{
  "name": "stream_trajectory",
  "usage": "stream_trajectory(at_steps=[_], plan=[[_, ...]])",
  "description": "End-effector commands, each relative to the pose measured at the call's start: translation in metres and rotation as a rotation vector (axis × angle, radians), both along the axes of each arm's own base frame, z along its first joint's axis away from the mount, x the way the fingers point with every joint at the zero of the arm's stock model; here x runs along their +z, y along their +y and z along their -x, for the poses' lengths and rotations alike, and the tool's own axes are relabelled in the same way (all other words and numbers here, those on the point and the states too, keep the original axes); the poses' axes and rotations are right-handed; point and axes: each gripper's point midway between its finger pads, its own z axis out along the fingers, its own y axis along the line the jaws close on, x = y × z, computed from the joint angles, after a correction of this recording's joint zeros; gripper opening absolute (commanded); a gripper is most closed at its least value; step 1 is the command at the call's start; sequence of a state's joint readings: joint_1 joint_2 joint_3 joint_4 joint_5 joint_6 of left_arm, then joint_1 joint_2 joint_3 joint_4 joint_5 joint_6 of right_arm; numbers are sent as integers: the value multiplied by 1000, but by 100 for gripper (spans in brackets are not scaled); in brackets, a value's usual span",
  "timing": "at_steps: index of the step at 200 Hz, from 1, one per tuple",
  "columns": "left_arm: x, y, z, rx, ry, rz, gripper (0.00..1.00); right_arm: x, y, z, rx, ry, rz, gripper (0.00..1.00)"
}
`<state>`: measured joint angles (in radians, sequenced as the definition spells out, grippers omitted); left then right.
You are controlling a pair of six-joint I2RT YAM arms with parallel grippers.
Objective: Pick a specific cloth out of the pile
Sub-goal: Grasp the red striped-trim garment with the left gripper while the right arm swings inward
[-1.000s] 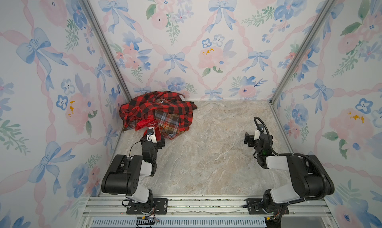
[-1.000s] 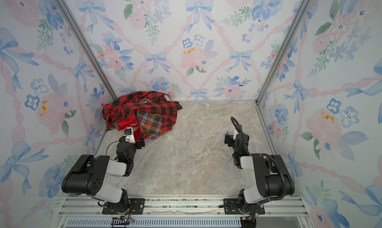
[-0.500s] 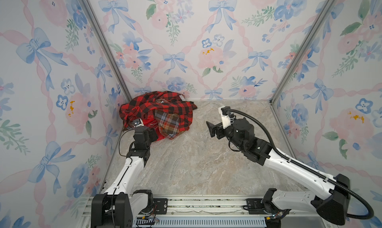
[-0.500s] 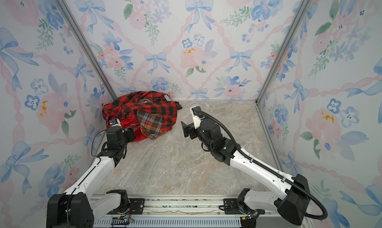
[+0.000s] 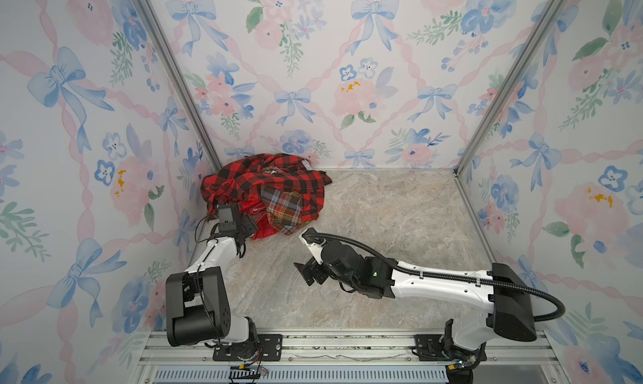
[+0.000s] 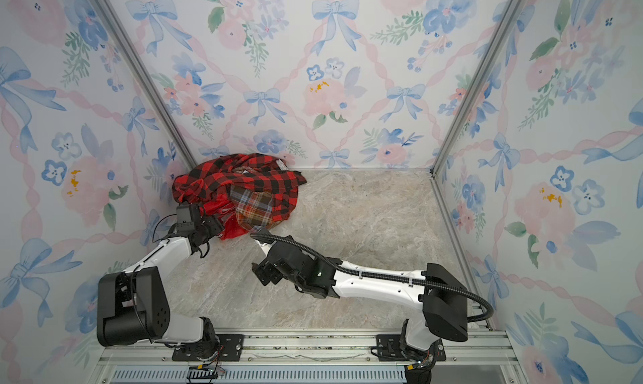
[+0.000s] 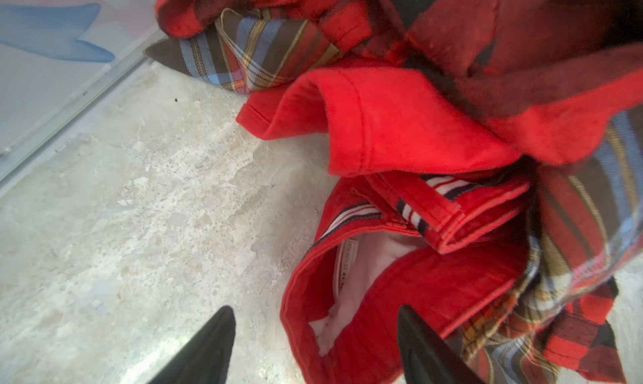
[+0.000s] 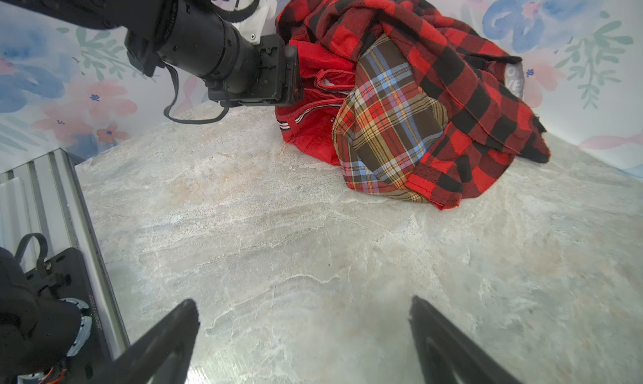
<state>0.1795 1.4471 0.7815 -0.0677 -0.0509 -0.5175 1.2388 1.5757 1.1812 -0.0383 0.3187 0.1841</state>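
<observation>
Item: plain bright red shiny garment (image 7: 417, 295) with striped hems, poking from the near edge of the heap of buffalo-check and plaid shirts (image 5: 278, 180) in the far-left corner of the marble counter (image 5: 382, 208).
Left end effector (image 7: 315, 309): jaws apart, straddling the garment's rim (nothing pinched).
Right end effector (image 8: 303, 298): spread wide, empty.
</observation>
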Motion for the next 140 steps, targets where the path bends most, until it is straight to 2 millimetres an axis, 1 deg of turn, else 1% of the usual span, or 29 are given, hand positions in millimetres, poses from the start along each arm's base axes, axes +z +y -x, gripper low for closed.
stream_trajectory(at_steps=[1, 11, 24, 48, 60, 72, 76, 80, 89, 90, 91, 93, 100, 115, 140], plan=[[-1, 5, -10, 27, -12, 20, 74, 10, 6, 1, -4, 5, -35, 97], [-7, 5, -13, 21, 1, 30, 72, 9, 5, 1, -4, 0, -19, 97], [-18, 4, -13, 24, 29, 38, 71, 10, 3, 0, -6, -7, -6, 97], [-31, 4, -10, 34, 63, 46, 62, 10, 0, -1, -14, -14, -1, 97], [-36, 3, -10, 29, 71, 58, 60, 9, -1, -1, -16, -12, -2, 97], [-40, 0, -11, 25, 75, 74, 53, 9, 0, -1, -16, -10, -4, 97], [-40, 0, -12, 25, 75, 77, 51, 9, 0, -1, -16, -9, -4, 97], [-40, -1, -12, 24, 72, 83, 45, 8, 0, -1, -15, -8, -3, 97], [-38, -1, -13, 26, 58, 87, 20, 8, 0, 0, -16, -6, -1, 97], [-38, -1, -13, 28, 59, 88, 20, 8, 0, 0, -16, -6, -1, 97], [-36, -1, -14, 28, 52, 87, 16, 8, -1, 0, -16, -5, 0, 97], [-35, -1, -14, 30, 45, 86, 11, 8, -1, 0, -16, -4, 1, 97], [-29, -1, -15, 37, 22, 88, 0, 9, -1, 0, -16, -3, 0, 97], [-9, -1, -17, 47, -35, 93, 0, 10, -4, 1, -19, -2, -5, 97], [40, -5, -16, 77, -171, 121, 0, 8, -10, 0, -35, -9, -8, 97]])
